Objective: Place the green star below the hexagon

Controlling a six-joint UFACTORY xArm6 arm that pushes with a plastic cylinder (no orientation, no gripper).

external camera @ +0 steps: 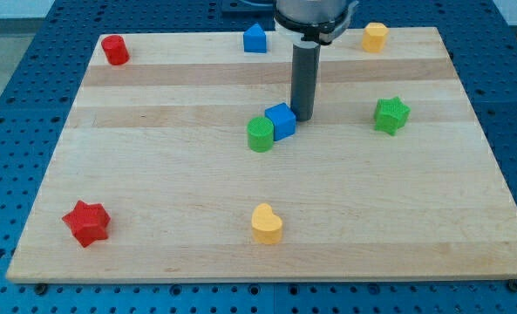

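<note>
The green star point(391, 114) lies on the right part of the wooden board point(153, 174). A red block that looks cylindrical point(114, 50) sits at the top left corner. A yellow many-sided block point(375, 37) sits at the top right; I cannot tell its exact shape. My tip point(302, 118) is near the board's middle, touching or nearly touching the right side of the blue cube point(281, 120). The tip is about a hundred pixels to the left of the green star.
A green cylinder point(260, 135) touches the blue cube's lower left side. A blue house-shaped block point(255, 39) stands at the top middle. A red star point(86, 222) lies at the bottom left. A yellow heart point(266, 223) lies at the bottom middle.
</note>
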